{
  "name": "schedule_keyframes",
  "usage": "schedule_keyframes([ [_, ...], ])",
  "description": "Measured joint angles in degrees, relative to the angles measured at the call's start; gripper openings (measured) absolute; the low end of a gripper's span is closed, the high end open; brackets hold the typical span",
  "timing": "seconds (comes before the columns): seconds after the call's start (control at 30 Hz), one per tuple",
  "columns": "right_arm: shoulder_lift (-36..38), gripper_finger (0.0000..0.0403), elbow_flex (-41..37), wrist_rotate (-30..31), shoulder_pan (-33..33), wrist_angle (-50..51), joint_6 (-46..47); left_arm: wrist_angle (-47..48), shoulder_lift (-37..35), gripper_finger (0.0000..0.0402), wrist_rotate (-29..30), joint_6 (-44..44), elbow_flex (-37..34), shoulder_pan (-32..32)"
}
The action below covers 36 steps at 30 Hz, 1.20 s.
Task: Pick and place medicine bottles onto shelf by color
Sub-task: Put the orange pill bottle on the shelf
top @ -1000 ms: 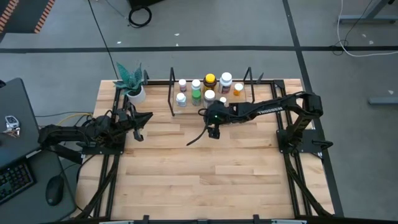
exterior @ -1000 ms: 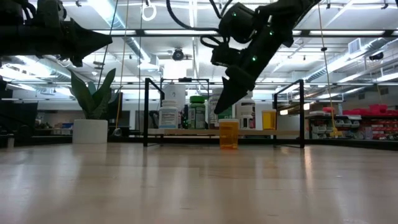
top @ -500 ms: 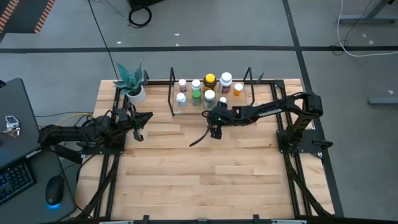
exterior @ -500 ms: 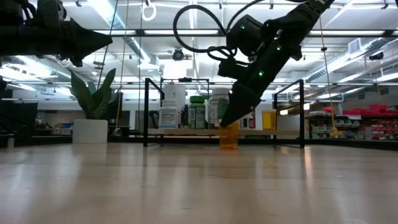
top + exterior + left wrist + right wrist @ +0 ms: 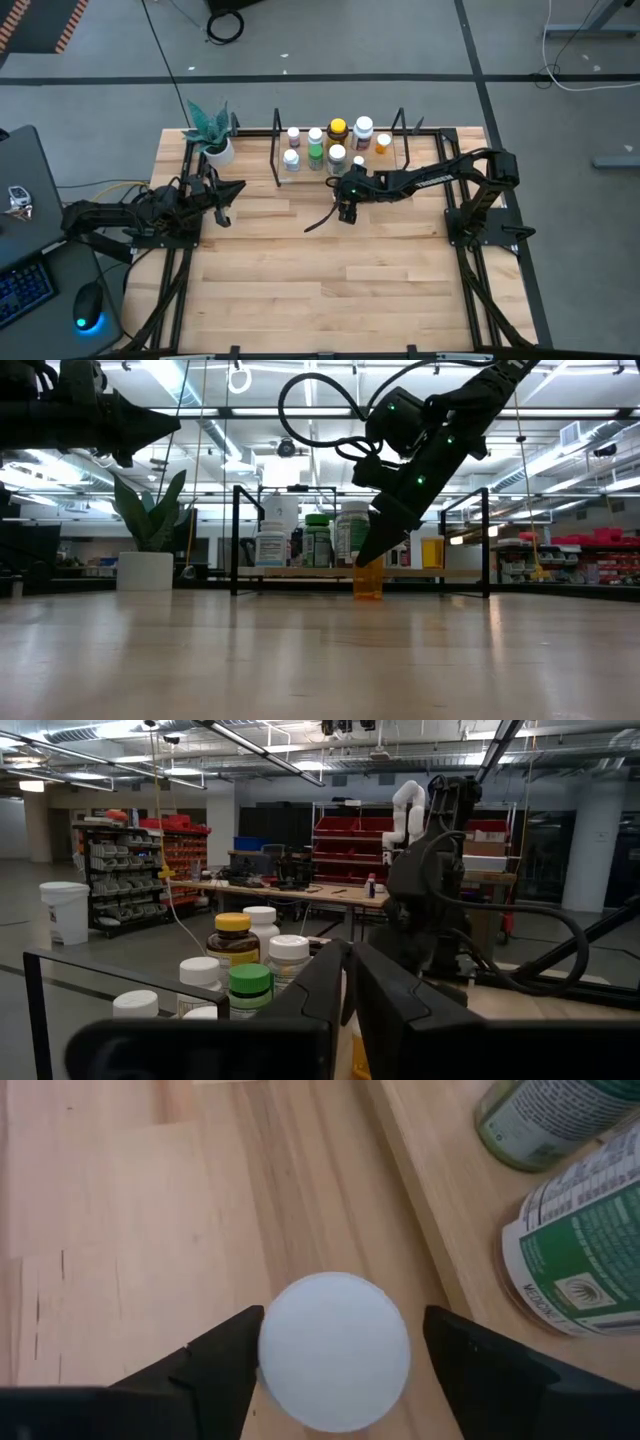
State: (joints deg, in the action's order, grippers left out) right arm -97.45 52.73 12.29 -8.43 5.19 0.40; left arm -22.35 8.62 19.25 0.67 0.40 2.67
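with the right gripper (image 5: 335,1342) spread astride the white-capped orange bottle (image 5: 334,1348) on the table (image 5: 330,280) just in front of the shelf (image 5: 300,572), it should centre on the cap, pinch gently and lift straight up, while the left gripper (image 5: 222,205) waits pressed together at the far left.

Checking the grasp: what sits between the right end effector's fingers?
A white bottle cap, seen in the right wrist view, between the open right end effector.

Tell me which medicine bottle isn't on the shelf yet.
The orange bottle with the white cap, standing on the table just in front of the shelf, between the right pincer's fingers. The others stand on the shelf board.
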Motion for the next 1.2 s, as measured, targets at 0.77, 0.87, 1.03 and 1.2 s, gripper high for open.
schedule_keyframes([
  [0.77,0.52,0.0234,4.47,-0.11,-1.15,9.47,2.09,0.0,0.0,0.004,0.02,0.0,0.0,-0.01],
  [0.87,2.03,0.0234,5.31,-0.18,-0.99,11.4,2.14,0.0,0.0,0.0039,0.02,-0.01,0.0,-0.01],
  [1.03,6.26,0.0234,5.31,-0.52,-0.74,16.54,3.25,0.0,0.0,0.0032,0.02,0.0,0.01,-0.01],
  [1.2,12.11,0.0234,2.74,-0.55,0.13,17.58,5.68,0.0,0.0,0.0031,0.02,-0.02,0.0,0.0],
])
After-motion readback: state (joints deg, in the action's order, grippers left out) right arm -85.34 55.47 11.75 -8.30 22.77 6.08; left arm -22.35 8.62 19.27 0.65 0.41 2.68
